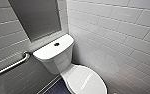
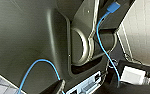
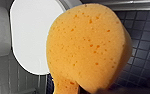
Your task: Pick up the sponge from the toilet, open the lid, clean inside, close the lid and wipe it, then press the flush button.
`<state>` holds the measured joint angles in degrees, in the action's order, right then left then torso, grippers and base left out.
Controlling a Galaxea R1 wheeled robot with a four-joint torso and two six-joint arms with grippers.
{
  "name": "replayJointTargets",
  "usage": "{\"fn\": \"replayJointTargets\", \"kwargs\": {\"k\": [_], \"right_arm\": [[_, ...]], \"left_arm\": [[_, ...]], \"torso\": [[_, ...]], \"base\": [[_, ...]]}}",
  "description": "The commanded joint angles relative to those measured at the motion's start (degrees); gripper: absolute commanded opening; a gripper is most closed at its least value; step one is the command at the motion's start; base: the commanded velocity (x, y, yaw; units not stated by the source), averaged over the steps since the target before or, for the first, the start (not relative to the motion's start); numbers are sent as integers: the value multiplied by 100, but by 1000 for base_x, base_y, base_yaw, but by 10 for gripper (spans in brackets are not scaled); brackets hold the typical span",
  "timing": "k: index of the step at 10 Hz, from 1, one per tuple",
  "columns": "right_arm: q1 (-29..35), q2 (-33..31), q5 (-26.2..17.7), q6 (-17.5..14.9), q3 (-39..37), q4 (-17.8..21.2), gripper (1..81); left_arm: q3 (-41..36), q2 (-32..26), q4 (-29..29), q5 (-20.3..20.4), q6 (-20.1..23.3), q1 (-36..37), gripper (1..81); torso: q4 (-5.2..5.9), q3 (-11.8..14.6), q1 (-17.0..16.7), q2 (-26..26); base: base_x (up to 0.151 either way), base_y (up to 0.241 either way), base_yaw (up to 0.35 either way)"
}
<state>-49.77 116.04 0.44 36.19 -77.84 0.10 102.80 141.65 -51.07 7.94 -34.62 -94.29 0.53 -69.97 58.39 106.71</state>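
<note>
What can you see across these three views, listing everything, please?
toilet: one, white, in the tiled corner
lid: one, white, shut over the bowl
flush button: one, dark, middle of the tank top
sponge: one, orange-yellow, held up over the lid's edge
grab bar: one, metal, on the wall beside the tank
grey panel: one, above the tank
wall tiles: many, white
floor tiles: many, dark
robot casing: dark, with blue cable
</note>
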Motion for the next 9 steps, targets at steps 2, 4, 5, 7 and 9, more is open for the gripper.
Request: {"fn": "replayJointTargets", "kwargs": {"k": [2,4,5,7,9], "right_arm": [[1550,-536,-562,10,1219,-133,10],[2290,115,-1090,37,885,-115,10],[2650,638,-1378,45,536,-106,10],[3030,1813,-1607,54,-391,-89,10],[3231,2879,-1836,98,-1343,-124,10]], "left_arm": [[-146,-146,-97,-222,8,-129,811],[-164,-137,-96,-222,8,-112,811],[-147,-137,-96,-222,8,-112,811],[-129,-128,-88,-231,-1,-112,811],[-85,-128,-79,-231,-1,-112,811]], "torso": [[0,0,0,0],[0,0,0,0],[0,0,0,0],[0,0,0,0],[0,-2,0,0]], "base": [[0,0,0],[0,0,0],[0,0,0],[0,0,0],[0,0,0]]}}
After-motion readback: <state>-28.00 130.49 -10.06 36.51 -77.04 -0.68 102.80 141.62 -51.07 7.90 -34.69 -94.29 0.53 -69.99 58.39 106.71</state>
